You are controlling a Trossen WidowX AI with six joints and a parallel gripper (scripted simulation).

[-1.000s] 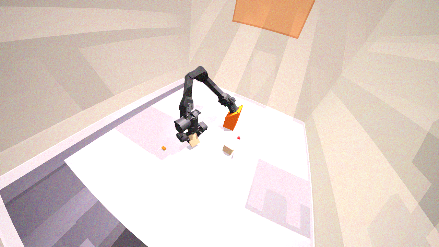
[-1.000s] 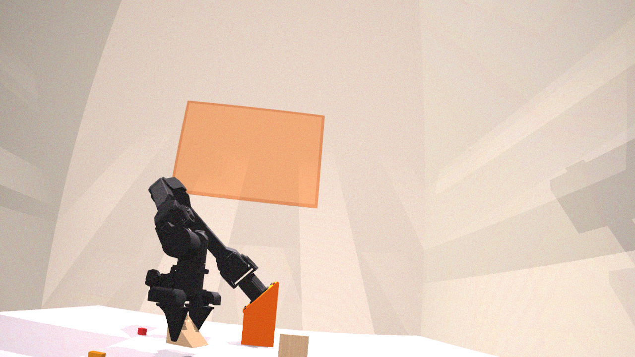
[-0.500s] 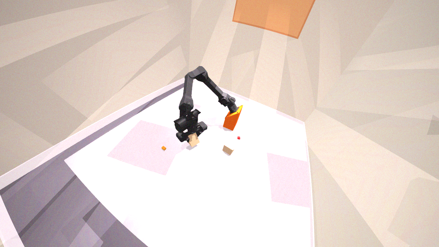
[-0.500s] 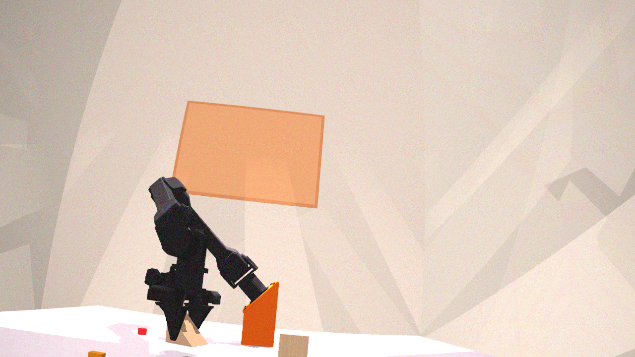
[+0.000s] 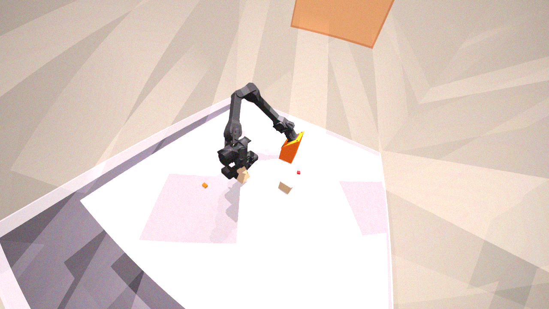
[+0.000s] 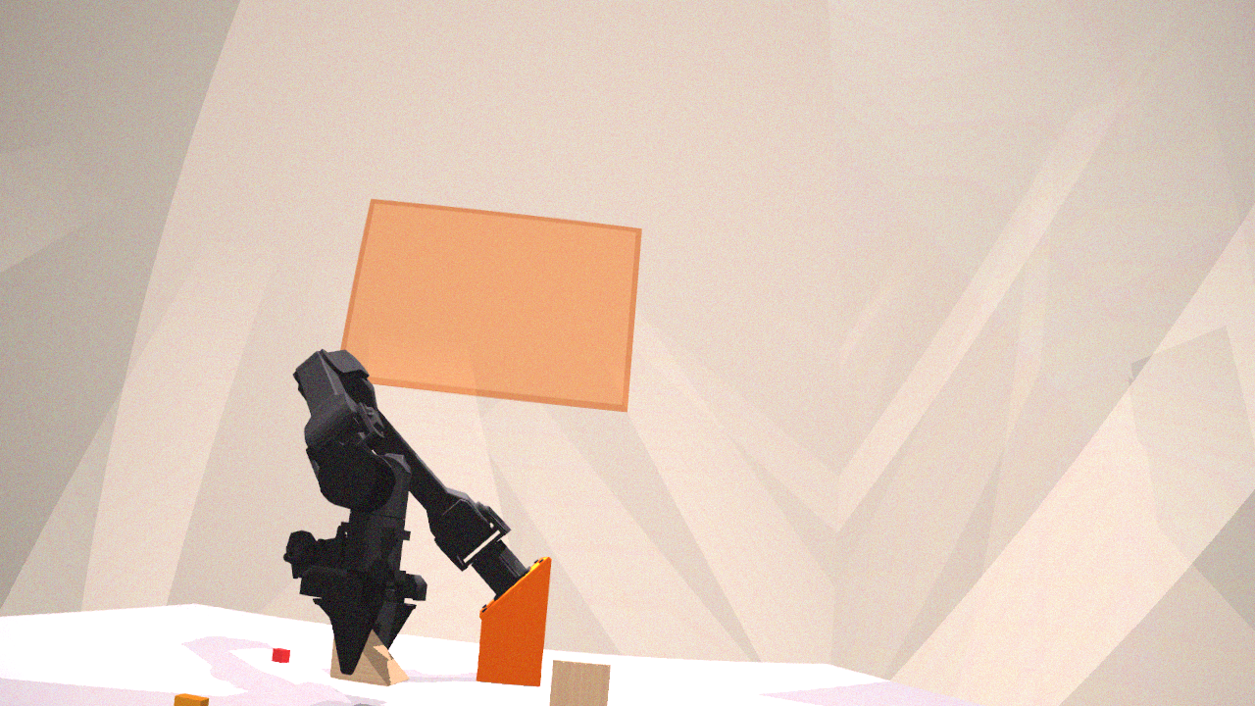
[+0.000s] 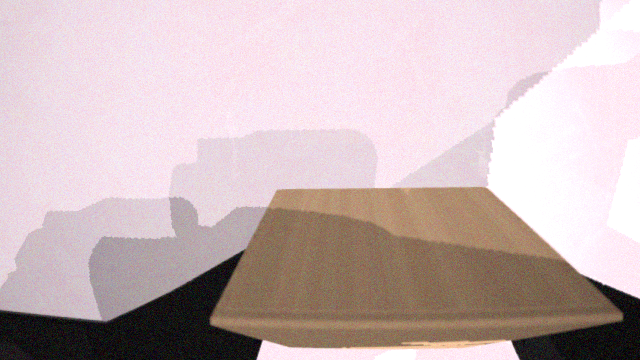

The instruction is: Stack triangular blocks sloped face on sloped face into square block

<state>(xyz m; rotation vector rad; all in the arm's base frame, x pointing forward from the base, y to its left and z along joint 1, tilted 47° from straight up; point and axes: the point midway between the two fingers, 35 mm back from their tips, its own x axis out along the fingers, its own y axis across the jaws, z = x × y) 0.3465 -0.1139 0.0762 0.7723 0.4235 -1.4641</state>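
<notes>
The end effector (image 6: 361, 645) is clamped on one wooden triangular block (image 6: 378, 667), its dark fingers pressed to the block's two ends while the block sits low at the white counter (image 5: 268, 238). The second triangular block (image 5: 285, 187) rests on the counter well apart from it, near a small red cube (image 5: 298, 172) (a small orange cube (image 5: 204, 185) lies on the other side of the arm). No writing or label can be read on the blocks, the arm's orange base (image 5: 291, 150) or the orange panel (image 6: 491, 302) on the wall.
</notes>
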